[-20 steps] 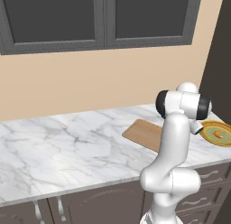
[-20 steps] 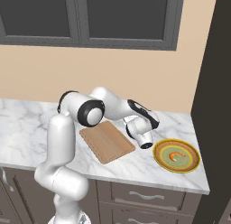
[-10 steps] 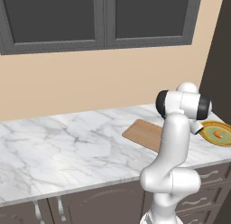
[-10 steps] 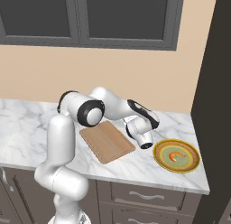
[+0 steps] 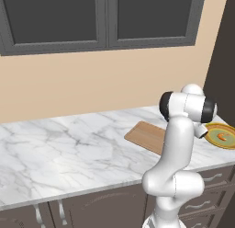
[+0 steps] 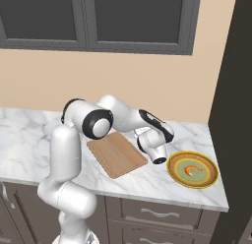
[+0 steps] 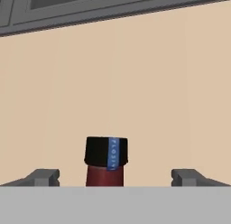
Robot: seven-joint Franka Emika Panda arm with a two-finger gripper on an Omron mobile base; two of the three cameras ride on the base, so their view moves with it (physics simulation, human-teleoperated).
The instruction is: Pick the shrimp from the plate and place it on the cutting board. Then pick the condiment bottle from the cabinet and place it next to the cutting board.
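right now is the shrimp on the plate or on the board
On the plate: the orange shrimp lies in its centre; the cutting board is bare.

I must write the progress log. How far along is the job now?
Nothing looks done yet: the shrimp lies on the plate, and the cutting board has nothing on it. In hand: the open gripper has the bottle between its fingertips, apart from both. Left: the shrimp onto the board, then the bottle beside it.
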